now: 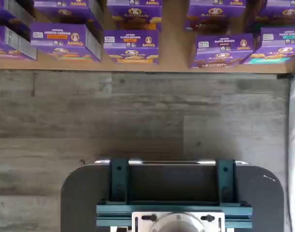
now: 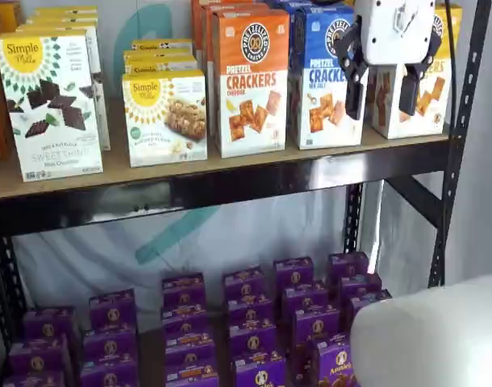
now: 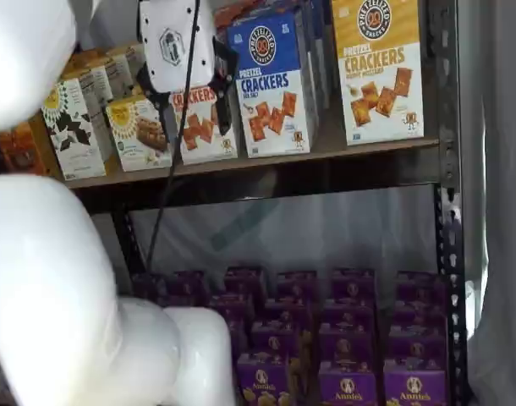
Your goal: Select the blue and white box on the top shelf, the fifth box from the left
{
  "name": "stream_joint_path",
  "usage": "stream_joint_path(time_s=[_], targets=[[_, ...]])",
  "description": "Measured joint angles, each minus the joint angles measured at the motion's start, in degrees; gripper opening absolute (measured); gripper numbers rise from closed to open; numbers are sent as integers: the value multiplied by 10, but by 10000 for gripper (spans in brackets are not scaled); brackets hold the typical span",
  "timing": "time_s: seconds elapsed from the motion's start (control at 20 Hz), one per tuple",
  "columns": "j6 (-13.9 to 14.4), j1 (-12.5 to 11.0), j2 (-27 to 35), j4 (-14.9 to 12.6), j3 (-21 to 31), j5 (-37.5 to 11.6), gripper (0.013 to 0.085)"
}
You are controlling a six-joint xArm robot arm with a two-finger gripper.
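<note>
The blue and white box [image 2: 320,81] stands upright on the top shelf [image 2: 230,168] between an orange-topped box [image 2: 248,81] and a yellow-topped box [image 2: 430,97]. It also shows in a shelf view [image 3: 271,85] on the shelf [image 3: 266,159]. My gripper [image 2: 381,95] hangs in front of the shelf at box height, apart from the boxes. Its white body sits above two black fingers with a plain gap between them, and it is empty. In a shelf view the gripper [image 3: 192,110] overlaps the orange-topped box. The wrist view does not show the blue box.
Simple Mills boxes [image 2: 48,105] stand at the shelf's left. Several purple Annie's boxes [image 2: 246,322] fill the low shelf and also show in the wrist view [image 1: 130,46] above grey floor. A dark mount with teal brackets [image 1: 171,193] is in the wrist view. A black upright [image 2: 460,137] stands at the right.
</note>
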Motion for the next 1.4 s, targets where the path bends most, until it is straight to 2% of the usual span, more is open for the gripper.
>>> stream_joint_path(time_s=[0.05,0.1,0.15,0.25,0.5,0.8,1.0,1.4], targets=[[-6,-13,0,14,1,0,850],[-17,-36,-2,38,2,0,850],[-23,-45,-2,51,3,0,850],[-24,-47,-3,55,4,0,850],[-16,-29,-9,37,13,-25,850],[-10,-11,4,12,17,-115,850],[-13,-10,40,2,1,-155,850],[-37,-34,97,1,-31,-197,850]])
